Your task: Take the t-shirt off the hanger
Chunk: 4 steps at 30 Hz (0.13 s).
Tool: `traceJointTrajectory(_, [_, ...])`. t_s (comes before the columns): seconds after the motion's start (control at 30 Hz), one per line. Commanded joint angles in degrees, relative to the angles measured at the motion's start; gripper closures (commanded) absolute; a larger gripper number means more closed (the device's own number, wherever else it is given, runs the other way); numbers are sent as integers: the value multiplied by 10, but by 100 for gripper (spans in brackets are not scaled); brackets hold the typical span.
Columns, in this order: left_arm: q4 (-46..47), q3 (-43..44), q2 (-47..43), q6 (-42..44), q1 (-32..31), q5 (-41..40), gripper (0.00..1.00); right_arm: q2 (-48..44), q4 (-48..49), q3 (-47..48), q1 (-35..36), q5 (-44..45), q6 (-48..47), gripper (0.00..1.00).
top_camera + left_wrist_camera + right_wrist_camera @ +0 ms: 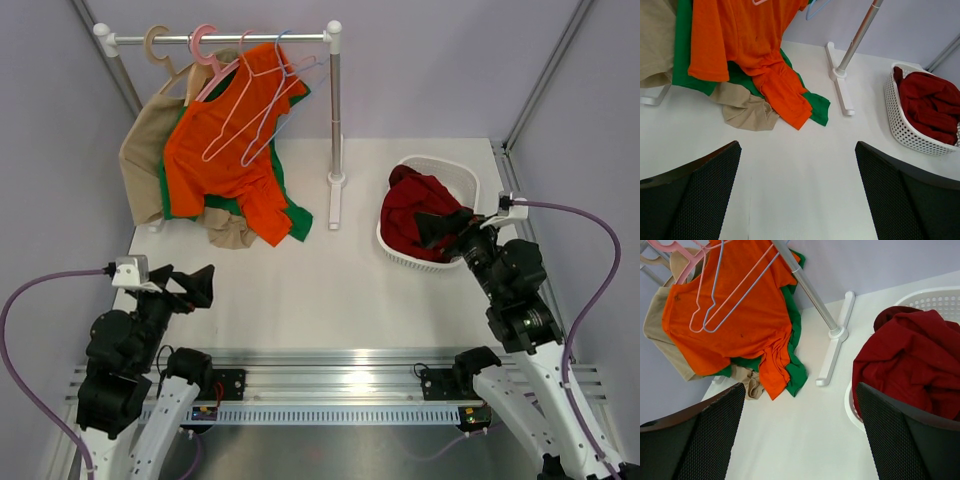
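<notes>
1. Both claws are spread wide and holding nothing. The left gripper [190, 283] hangs over bare table, and the right gripper [447, 225] hovers high above the basket.
2. The maroon t-shirt [415, 215] is bunched up in the white laundry basket [440, 165]. It's well apart from the pale pink wire hanger [221, 118], which hangs bare on the rail [230, 38] in front of the orange t-shirt [215, 170].
3. Looks done to me. I'd keep the right claw up high so no finger snags cloth.
4. The basket holds only that shirt, far as I can see.
</notes>
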Motion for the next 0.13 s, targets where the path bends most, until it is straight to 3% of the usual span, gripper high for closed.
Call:
traceJointTrajectory(0.0, [18,4,10,17,-4,-7,1,1,17,9,8,17,-9,1])
traceJointTrajectory(0.1, [20,10,12,14,-4,-6,1,1,18,20,7,33,-10,1])
